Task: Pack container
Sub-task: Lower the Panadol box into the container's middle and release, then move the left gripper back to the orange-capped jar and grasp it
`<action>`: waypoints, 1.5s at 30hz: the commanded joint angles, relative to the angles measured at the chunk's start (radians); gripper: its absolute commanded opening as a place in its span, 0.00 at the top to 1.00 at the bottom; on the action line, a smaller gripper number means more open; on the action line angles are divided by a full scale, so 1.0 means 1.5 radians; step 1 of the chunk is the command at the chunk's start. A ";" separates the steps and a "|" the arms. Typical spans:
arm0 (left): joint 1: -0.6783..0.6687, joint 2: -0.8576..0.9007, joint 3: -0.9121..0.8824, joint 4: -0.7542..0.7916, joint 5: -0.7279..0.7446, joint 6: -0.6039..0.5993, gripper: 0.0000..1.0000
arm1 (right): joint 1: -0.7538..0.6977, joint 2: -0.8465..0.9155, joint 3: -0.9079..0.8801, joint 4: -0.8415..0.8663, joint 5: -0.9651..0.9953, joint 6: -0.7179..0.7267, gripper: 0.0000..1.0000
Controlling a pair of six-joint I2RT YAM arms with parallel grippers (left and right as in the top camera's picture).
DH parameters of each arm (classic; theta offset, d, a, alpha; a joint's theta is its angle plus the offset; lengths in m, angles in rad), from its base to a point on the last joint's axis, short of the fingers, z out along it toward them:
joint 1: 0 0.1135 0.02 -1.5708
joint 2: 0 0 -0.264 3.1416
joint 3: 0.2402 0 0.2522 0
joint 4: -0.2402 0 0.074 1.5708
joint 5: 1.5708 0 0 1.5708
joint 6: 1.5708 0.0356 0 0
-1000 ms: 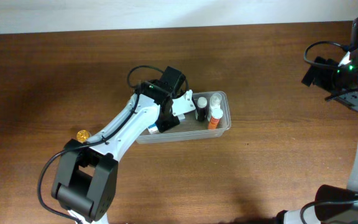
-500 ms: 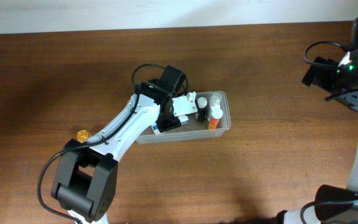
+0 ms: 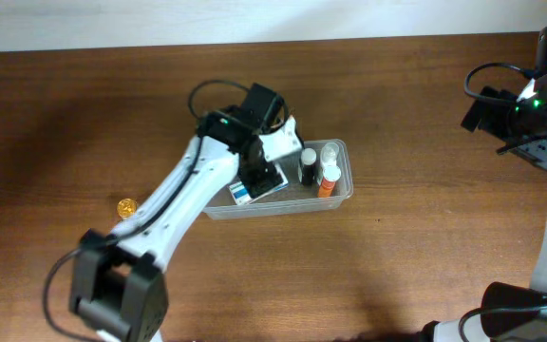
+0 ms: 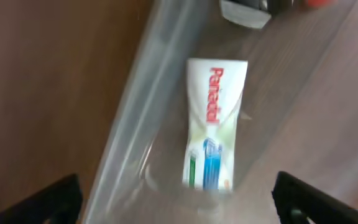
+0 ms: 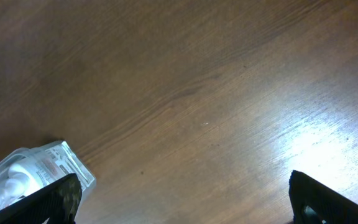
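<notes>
The left wrist view showed the Panadol box (image 4: 213, 124) lying flat inside the container (image 4: 145, 118), clear of the left gripper (image 4: 179, 202), whose fingers were spread wide and empty. Overhead, that gripper half hid the box. The overhead view showed the container mid-table, directly beneath the gripper, with bottles (image 3: 319, 169) at the end toward the table's right edge. The right gripper (image 5: 194, 202) hung open near that edge.

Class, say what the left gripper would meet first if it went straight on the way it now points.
Probably the white Panadol box lying flat in the container, though depth is unclear.
</notes>
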 commanded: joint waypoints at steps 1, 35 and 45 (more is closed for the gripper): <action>0.022 -0.082 0.080 -0.061 -0.015 -0.153 0.01 | -0.003 0.001 0.005 0.001 0.006 -0.006 0.02; 0.502 -0.161 -0.271 0.054 0.056 -0.579 0.01 | -0.003 0.001 0.005 0.001 0.006 -0.006 0.02; 0.502 -0.040 -0.277 0.079 0.057 -0.573 0.01 | -0.003 0.001 0.005 0.001 0.006 -0.006 0.02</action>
